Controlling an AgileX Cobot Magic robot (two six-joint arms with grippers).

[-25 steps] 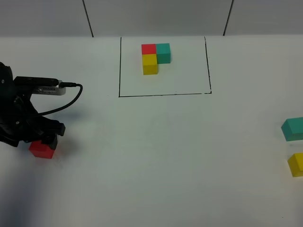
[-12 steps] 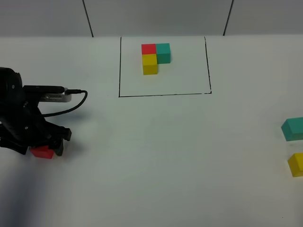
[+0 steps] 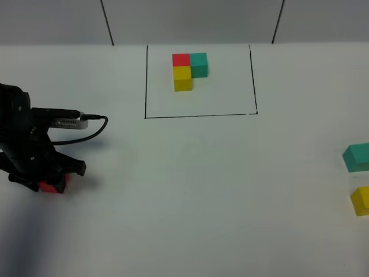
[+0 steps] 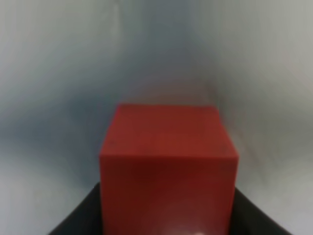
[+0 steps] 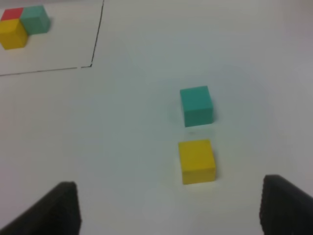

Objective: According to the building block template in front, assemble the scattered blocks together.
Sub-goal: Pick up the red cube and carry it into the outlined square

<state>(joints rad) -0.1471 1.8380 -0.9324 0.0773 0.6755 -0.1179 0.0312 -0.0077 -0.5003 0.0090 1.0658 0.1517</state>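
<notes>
White tabletop [image 3: 219,190]: left hand [image 3: 51,182] grips red cube [image 4: 168,161], template [image 3: 189,70] well apart.

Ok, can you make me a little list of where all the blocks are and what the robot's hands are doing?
template: red, teal and yellow cubes joined in an L, inside the black outline
red block: far left, gripped
left gripper: shut on the red block
teal block: far right, loose
yellow block: in front of the teal block, not touching it
right gripper: open, holding nothing
</notes>
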